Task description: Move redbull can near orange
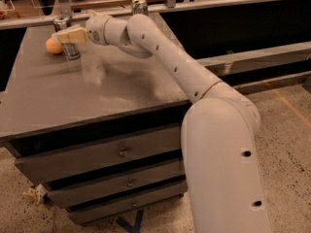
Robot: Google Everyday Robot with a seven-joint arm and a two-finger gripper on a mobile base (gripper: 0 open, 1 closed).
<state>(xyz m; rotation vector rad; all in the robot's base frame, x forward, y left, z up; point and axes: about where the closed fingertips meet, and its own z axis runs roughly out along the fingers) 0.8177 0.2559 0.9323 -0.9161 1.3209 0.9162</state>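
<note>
2 cans, 1 orange, 1 gripper on my feed.
- Redbull can (pixel 72 51), qty 1: upright on grey cabinet top (pixel 102 93), far cam-left corner.
- Orange (pixel 51 46), qty 1: just beside that can, cam-left of it; can't tell if touching.
- Gripper (pixel 66 35), qty 1: at the redbull can, open, approx mid-height, w/ one pale finger across the can's front.
- 2nd can (pixel 139 6), qty 1: at back edge, well apart from the others.
- Drawers (pixel 121 152), qty 3: stacked in cabinet front.
</note>
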